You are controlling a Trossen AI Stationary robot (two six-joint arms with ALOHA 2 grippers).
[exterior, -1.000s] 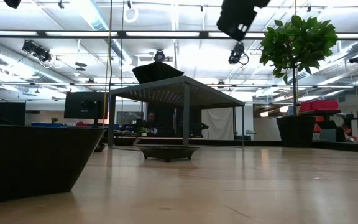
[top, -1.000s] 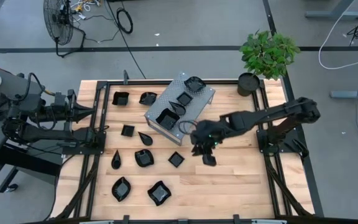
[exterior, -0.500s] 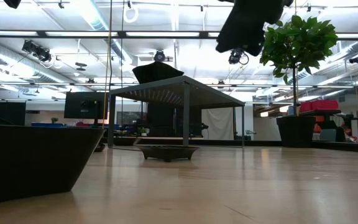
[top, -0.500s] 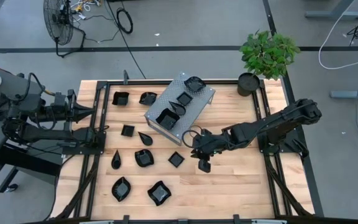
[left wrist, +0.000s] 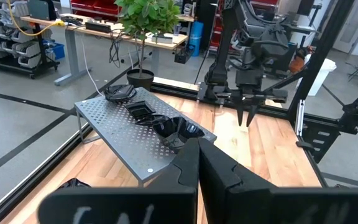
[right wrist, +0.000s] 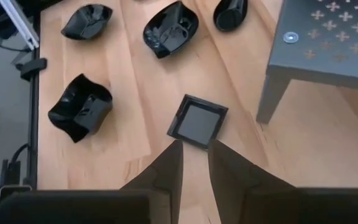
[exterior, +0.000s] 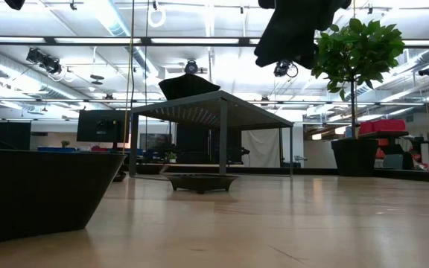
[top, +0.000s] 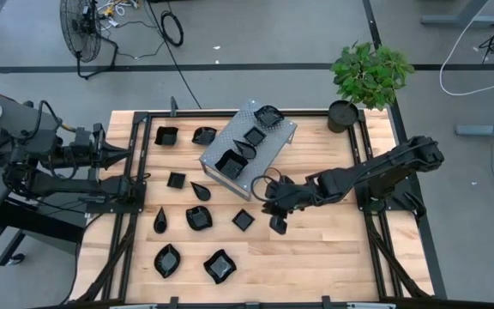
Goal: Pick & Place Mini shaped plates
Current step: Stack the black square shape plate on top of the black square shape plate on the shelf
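The mini shaped plates [top: 197, 217] are spread over the wooden table [top: 333, 257], most of them on its left half. A small square plate [right wrist: 197, 121] lies flat on the wood just ahead of the right gripper [right wrist: 195, 158] and close to a leg of the grey metal box [right wrist: 328, 43]. Its spot in the high view is beside the right gripper [top: 278, 225], between that gripper and a rounder plate. Two wavy-rimmed plates [top: 219, 265] are seen nearer the table's front edge, and a teardrop plate [top: 160, 221] sits towards the left side. Four plates [top: 234, 161] rest on top of the perforated grey metal box [top: 274, 146].

The right gripper is held above the table with its fingers [right wrist: 168, 167] slightly parted, and nothing is gripped between them. In the low view it hangs high as a dark shape [exterior: 293, 33].

The left gripper [left wrist: 197, 163] is kept back at the left edge of the table, its fingers pressed together and empty.

A potted plant [top: 369, 75] stands at the table's far right corner.
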